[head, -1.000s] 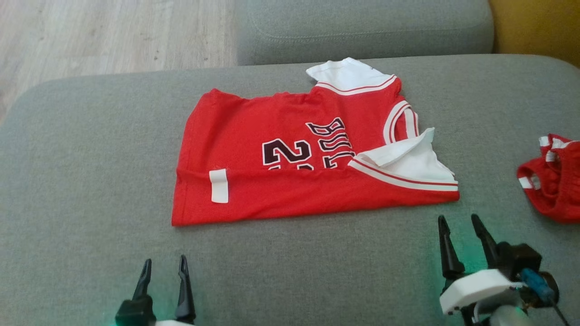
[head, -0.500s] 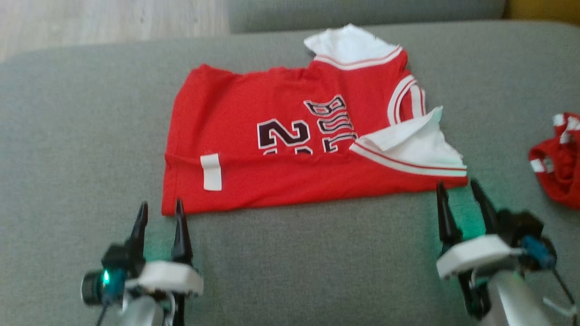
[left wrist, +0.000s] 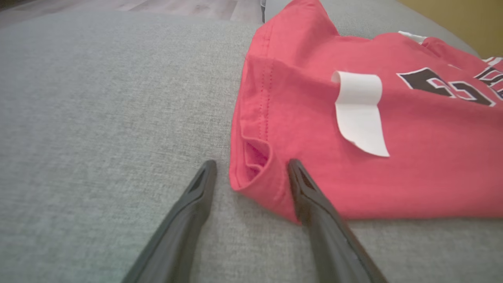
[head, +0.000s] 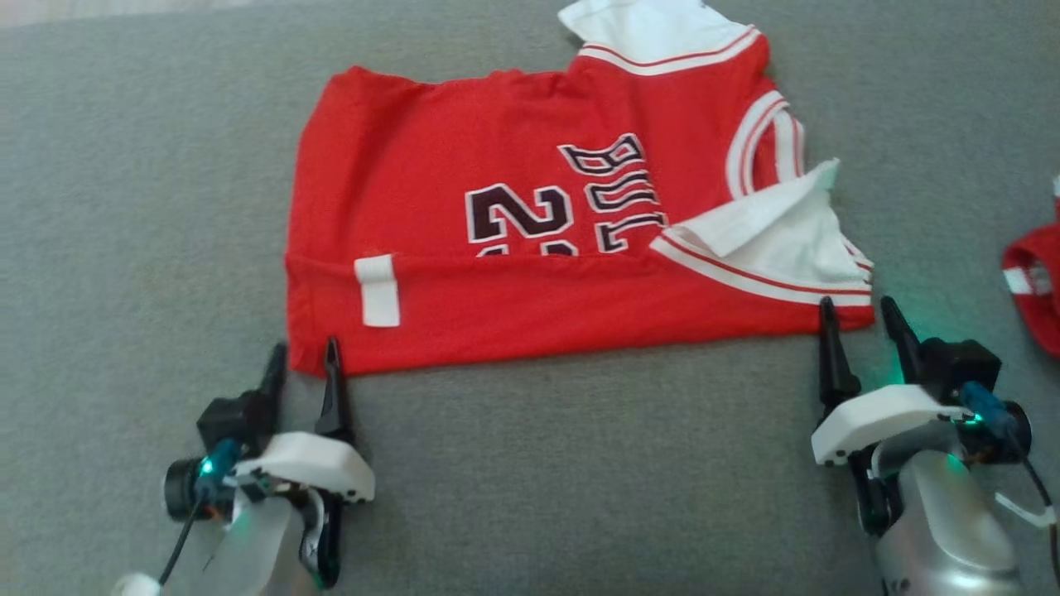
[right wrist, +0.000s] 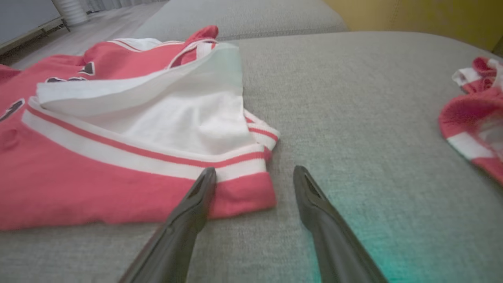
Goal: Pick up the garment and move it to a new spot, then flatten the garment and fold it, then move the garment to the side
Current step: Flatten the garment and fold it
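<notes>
The folded red jersey lay flat on the grey sofa cushion; the left tool stood released, its fingers astride the jersey's near left corner; the right tool, likewise released, straddled the near right corner.

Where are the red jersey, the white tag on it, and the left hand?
red jersey (head: 431,132), head view, bare red cloth.
white tag (left wrist: 359,114), left wrist view, its middle.
left hand (head: 305,346), head view, between its fingertips.
</notes>
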Robot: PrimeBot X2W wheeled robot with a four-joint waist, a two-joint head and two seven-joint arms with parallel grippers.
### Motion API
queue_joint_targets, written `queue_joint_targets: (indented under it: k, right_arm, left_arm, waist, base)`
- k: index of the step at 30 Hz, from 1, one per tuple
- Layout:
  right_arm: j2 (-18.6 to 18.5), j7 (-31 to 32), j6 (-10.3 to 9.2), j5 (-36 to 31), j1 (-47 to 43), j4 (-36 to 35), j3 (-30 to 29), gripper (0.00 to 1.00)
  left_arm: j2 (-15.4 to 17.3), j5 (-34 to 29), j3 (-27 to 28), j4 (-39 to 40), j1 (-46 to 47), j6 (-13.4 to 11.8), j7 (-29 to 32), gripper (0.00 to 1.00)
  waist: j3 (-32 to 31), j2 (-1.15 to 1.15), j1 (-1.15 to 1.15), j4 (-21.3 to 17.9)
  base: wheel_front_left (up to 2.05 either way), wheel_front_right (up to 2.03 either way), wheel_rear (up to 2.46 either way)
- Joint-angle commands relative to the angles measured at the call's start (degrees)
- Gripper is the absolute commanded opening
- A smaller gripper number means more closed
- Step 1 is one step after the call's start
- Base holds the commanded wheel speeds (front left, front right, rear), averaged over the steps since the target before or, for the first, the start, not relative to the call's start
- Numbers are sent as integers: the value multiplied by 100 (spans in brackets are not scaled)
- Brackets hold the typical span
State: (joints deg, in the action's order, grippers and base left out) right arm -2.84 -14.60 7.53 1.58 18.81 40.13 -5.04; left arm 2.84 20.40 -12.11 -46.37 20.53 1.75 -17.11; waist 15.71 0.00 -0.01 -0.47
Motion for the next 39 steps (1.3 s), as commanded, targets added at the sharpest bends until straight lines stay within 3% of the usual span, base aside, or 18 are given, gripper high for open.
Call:
queue_joint_targets:
  k: [1,2,3,4,5,8,11,18,29,30,31,32,39]
  right_arm:
    - [-21,-14,-4,-31,169,165,121,100]
    - [-21,-14,-4,-31,169,165,121,100]
    - [-17,-11,-4,8,212,341,155,100]
    - [-13,-9,-4,64,248,499,229,75]
    - [-11,-10,-4,145,277,635,280,0]
    - [-7,-26,-4,479,358,794,408,0]
    - [-6,-36,-4,757,372,362,482,0]
    - [-20,-39,-4,1214,13,-454,370,0]
    - [-93,-40,-4,1541,-1299,-437,380,0]
    - [-93,-40,-4,1551,-1349,-434,367,9]
    - [-92,-40,-4,1551,-1372,-450,337,80]
    - [-94,-40,-4,1528,-1374,-492,301,100]
    - [-123,-40,-4,1264,-950,-919,155,100]
  left_arm:
    - [4,128,-121,-467,-100,90,211,16]
    - [4,128,-121,-467,-100,90,211,16]
    - [4,204,-246,-564,-65,129,211,0]
    - [4,304,-362,-642,-37,174,211,0]
    - [4,399,-460,-696,-12,202,211,0]
    - [4,711,-593,-716,14,248,211,0]
    - [4,848,-572,-497,90,206,211,0]
    - [122,253,15,492,-105,-94,211,0]
    - [32,122,143,244,-1304,-42,211,0]
    - [26,130,151,232,-1356,-63,211,4]
    - [21,129,168,253,-1382,-95,211,92]
    - [17,124,180,285,-1388,-122,211,100]
    - [77,-173,365,879,-803,-162,211,100]
  waist:
    - [7,0,1,21]
    - [7,0,1,21]
    - [8,0,1,36]
    - [4,0,1,49]
    - [-3,0,1,60]
    - [-83,0,1,83]
    - [-223,0,1,102]
    - [-896,0,1,123]
    - [-1357,0,1,114]
    - [-1336,0,1,114]
    - [-1314,0,1,114]
    - [-1275,0,1,117]
    - [-911,0,1,208]
  base:
    - [0,0,0]
    - [0,0,0]
    - [0,0,0]
    - [0,0,0]
    - [0,0,0]
    - [0,0,0]
    - [0,0,0]
    - [0,0,0]
    - [0,0,0]
    - [0,0,0]
    - [0,0,0]
    - [0,0,0]
    - [0,0,0]
